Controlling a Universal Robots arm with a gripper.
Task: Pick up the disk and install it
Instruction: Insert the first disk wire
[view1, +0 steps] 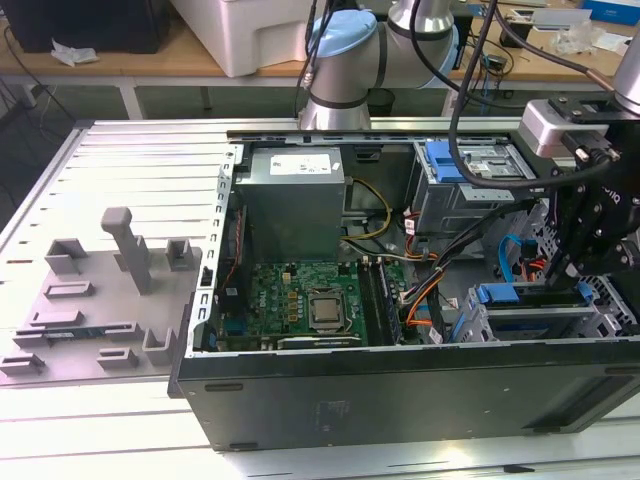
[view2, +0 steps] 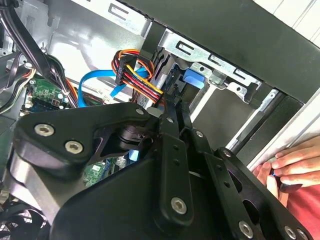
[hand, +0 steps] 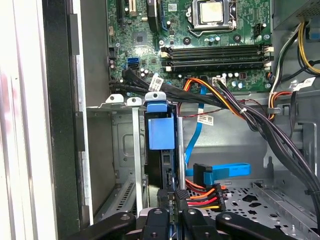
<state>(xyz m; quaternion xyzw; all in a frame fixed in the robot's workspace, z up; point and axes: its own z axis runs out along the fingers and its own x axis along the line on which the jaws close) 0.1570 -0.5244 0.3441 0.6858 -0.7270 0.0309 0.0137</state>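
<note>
In the first wrist view the disk (hand: 161, 131) is standing on edge in the drive cage (hand: 134, 150) at the centre of the frame. Its blue bracket is facing the camera and its long axis is running straight away from the fingers (hand: 165, 200), into the bay. The gripper (hand: 172, 194) is sitting at bottom centre, directly in line with the disk's near edge, its fingers drawn together with barely a gap. In the exterior view the 1 arm is reaching into the computer case (view1: 400, 405) at right of the frame. White stickers on the cables (hand: 205, 119) and the power supply (view1: 298, 165) are carrying print, none of it legible.
</note>
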